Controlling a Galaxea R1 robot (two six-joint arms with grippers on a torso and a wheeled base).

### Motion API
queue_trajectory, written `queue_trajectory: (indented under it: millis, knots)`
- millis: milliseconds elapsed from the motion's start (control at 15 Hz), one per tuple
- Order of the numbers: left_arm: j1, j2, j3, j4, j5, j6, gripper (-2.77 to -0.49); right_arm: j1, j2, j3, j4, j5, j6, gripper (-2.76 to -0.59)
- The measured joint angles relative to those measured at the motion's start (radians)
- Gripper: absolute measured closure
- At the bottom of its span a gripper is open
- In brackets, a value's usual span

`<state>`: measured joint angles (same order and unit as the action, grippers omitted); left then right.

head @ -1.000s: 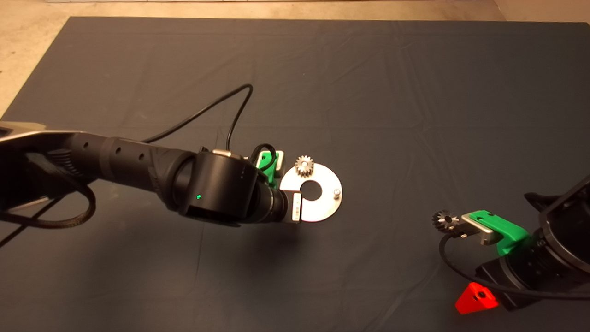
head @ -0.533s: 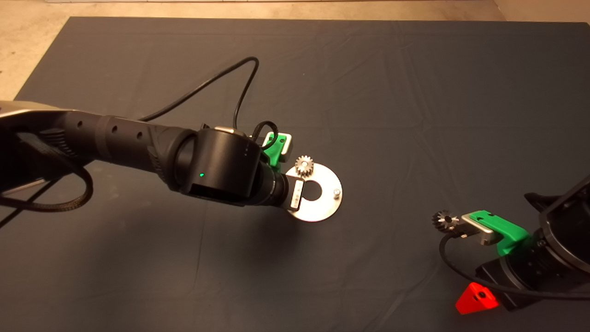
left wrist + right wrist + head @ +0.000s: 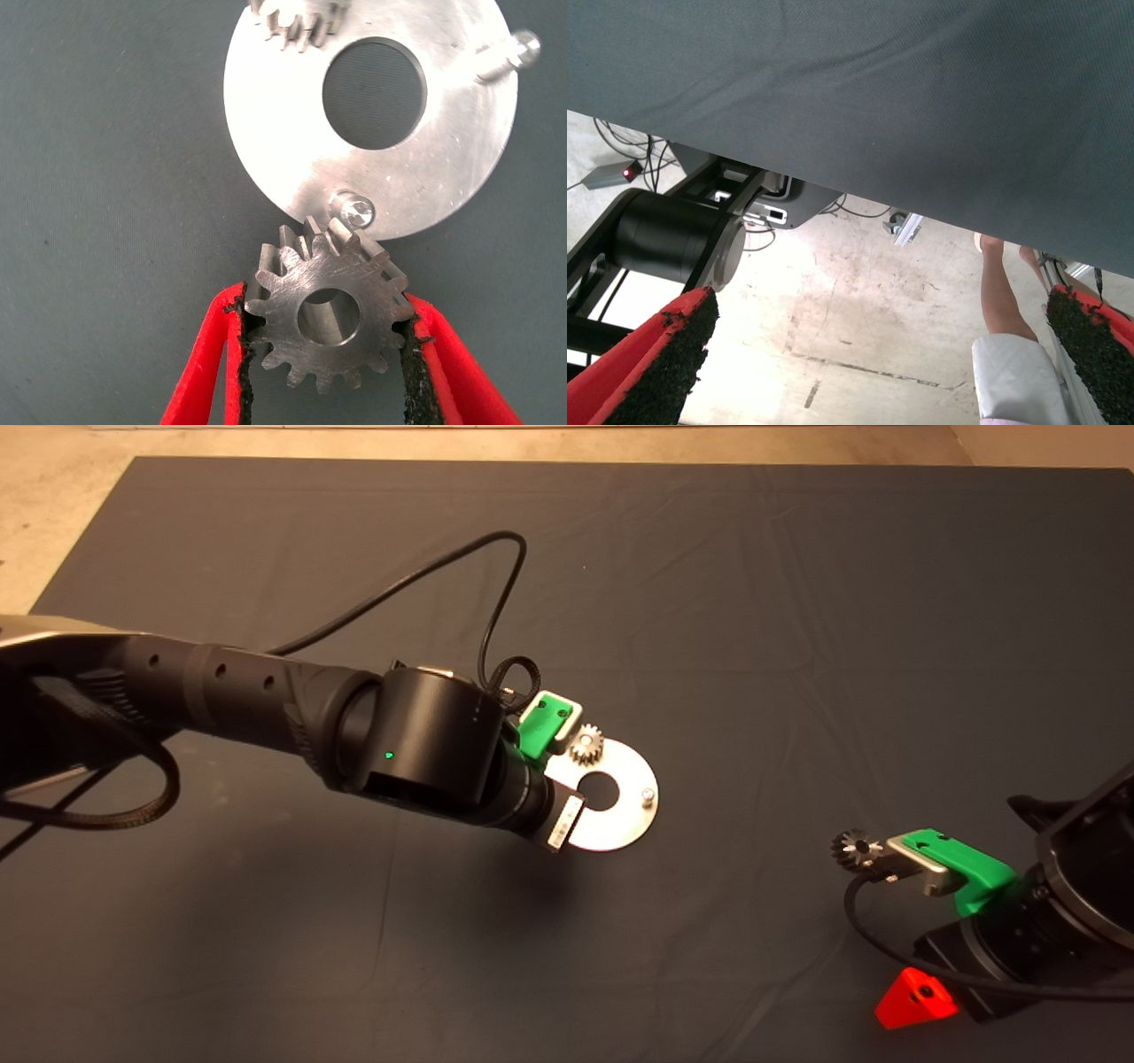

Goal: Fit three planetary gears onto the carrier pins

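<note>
The left gripper's (image 3: 328, 354) red fingers (image 3: 208, 363) are clenched on a planetary gear (image 3: 328, 310), gripping its toothed rim from both sides. That gear hangs just beside the bare carrier pin (image 3: 353, 211) at the disc's (image 3: 292, 159) near edge, its bore not yet over the stud. One gear (image 3: 586, 744) already sits on a pin; another pin (image 3: 648, 794) stands empty. The second install seems in hand; next, the bore must be centred over the stud, then lowered. The right gripper (image 3: 895, 859) waits at the desk's lower right, fingers (image 3: 664, 363) spread wide, a third gear (image 3: 852, 849) beside its tip.
</note>
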<state>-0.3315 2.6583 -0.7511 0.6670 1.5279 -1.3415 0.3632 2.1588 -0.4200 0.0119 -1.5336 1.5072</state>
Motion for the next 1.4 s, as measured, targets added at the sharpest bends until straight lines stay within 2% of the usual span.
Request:
queue_trajectory:
  millis: [133,400,600,667,800,1133,1333,1400]
  knots:
    - [-0.001,0.009,-0.01,-0.032,0.0,0.039,-0.82,0.0,0.0,0.0,0.0,0.0,0.0,-2.76]
    - [-0.001,0.02,-0.056,-0.059,0.0,0.097,-0.82,0.0,0.0,0.0,0.0,0.0,0.0,-2.76]
    - [-0.001,0.074,-0.135,-0.08,-0.001,0.136,-0.82,0.0,0.0,0.0,0.0,0.0,0.0,-2.76]
    - [-0.002,0.09,-0.151,-0.085,-0.008,0.147,-0.82,0.0,0.0,0.0,0.0,0.0,0.0,-2.76]
    - [-0.001,0.092,-0.152,-0.099,-0.029,0.148,-0.82,0.0,0.0,0.0,0.0,0.0,0.0,-2.76]
    - [-0.002,0.077,-0.153,-0.1,-0.031,0.147,-0.82,0.0,0.002,0.0,0.0,0.0,0.0,-2.76]
    - [-0.001,0.069,-0.153,-0.1,-0.061,0.145,-0.82,0.0,0.002,0.0,0.0,0.0,0.0,-2.76]
    - [-0.002,0.065,-0.153,-0.1,-0.064,0.142,-0.82,0.0,0.002,0.0,0.0,0.0,0.0,-2.76]
